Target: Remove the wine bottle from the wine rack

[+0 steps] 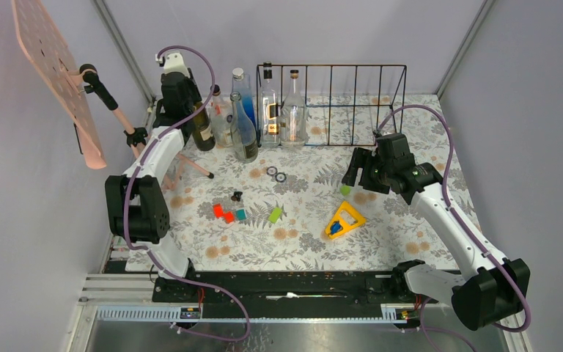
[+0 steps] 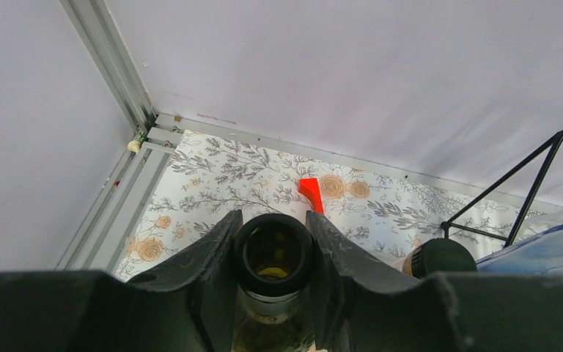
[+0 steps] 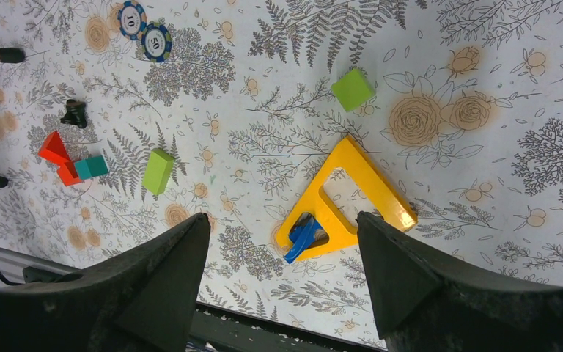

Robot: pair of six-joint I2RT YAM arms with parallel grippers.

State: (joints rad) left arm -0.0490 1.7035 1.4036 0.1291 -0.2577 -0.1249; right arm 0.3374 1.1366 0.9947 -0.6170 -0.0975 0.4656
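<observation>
The dark wine bottle (image 1: 203, 129) with a pale label sits at the back left, leaning slightly. My left gripper (image 1: 188, 101) is shut on its neck. In the left wrist view the bottle's open mouth (image 2: 273, 253) sits tight between my left gripper's (image 2: 273, 243) black fingers. The black wire wine rack (image 1: 352, 103) runs along the back wall, to the right of the held bottle and apart from it; one corner of the rack (image 2: 535, 180) shows in the left wrist view. My right gripper (image 1: 354, 172) (image 3: 282, 246) hangs open over the table with nothing between its fingers.
Two clear bottles (image 1: 280, 111) stand in the rack's left bays. A blue bottle (image 1: 241, 89) and a greenish bottle (image 1: 244, 133) stand between the rack and the held bottle. A yellow triangle (image 3: 348, 192), green blocks (image 3: 157, 170), red pieces (image 3: 57, 155) and chips (image 3: 145, 31) lie mid-table. A pink board (image 1: 55, 70) stands at far left.
</observation>
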